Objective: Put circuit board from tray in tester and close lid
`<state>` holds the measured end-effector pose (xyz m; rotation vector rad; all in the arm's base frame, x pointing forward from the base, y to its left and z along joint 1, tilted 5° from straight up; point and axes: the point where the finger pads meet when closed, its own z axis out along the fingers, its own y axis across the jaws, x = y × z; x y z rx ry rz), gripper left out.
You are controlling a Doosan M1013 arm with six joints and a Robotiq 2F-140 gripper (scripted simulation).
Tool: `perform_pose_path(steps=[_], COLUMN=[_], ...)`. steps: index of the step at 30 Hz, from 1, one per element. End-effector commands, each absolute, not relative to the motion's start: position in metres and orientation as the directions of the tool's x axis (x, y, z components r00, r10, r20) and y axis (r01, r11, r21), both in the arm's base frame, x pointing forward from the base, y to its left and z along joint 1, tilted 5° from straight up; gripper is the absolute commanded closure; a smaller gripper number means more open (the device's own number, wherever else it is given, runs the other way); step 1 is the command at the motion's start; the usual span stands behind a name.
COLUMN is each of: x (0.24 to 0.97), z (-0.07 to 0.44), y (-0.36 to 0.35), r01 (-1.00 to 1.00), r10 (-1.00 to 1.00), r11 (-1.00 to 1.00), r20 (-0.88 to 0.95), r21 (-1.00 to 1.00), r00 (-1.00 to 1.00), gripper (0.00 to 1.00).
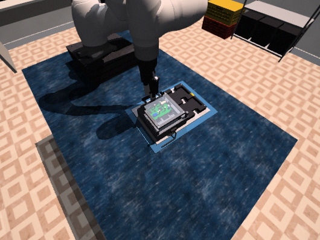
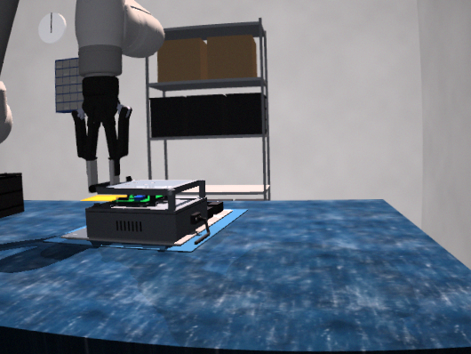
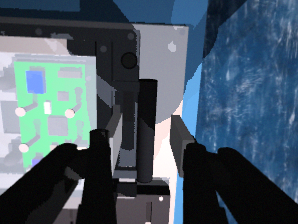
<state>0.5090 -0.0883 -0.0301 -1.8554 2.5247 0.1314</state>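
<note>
My gripper (image 1: 150, 96) (image 2: 104, 182) (image 3: 146, 127) points down with its fingers parted, one on each side of the black handle (image 3: 147, 150) bar; a gap shows on both sides of the bar in the wrist view. The lid (image 2: 155, 183) lies about level over the tester (image 2: 151, 224). The green circuit board (image 1: 164, 113) (image 2: 153, 198) (image 3: 82, 130) is under the clear lid, face up, and looks flat. The pins are hidden, and I cannot tell whether the hook is over the lid's edge. The black tray (image 1: 193, 105) beside the tester shows no board.
A black cable (image 1: 172, 137) (image 2: 208, 231) comes out of the tester's side. The tester and tray stand on a light blue sheet (image 1: 211, 112) on the dark blue table top (image 1: 181, 181) (image 2: 311, 276). The robot's dark base block (image 1: 118, 66) is behind.
</note>
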Motion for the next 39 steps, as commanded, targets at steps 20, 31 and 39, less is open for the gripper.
perform_pose_path(steps=[20,31,39], x=[0.511,0.512,0.513], z=[0.011,0.039,0.058], y=[-0.091,-0.093,-0.095], r01=[-0.953,-0.953,-0.953], r10=[-0.952,-0.952,-0.952], r11=[0.296,0.296,0.296], r20=[-0.054,-0.054,-0.054], r21=[0.064,0.064,0.064], r00=[-0.300,-0.300,-0.300], gripper=[0.70,0.70,0.70])
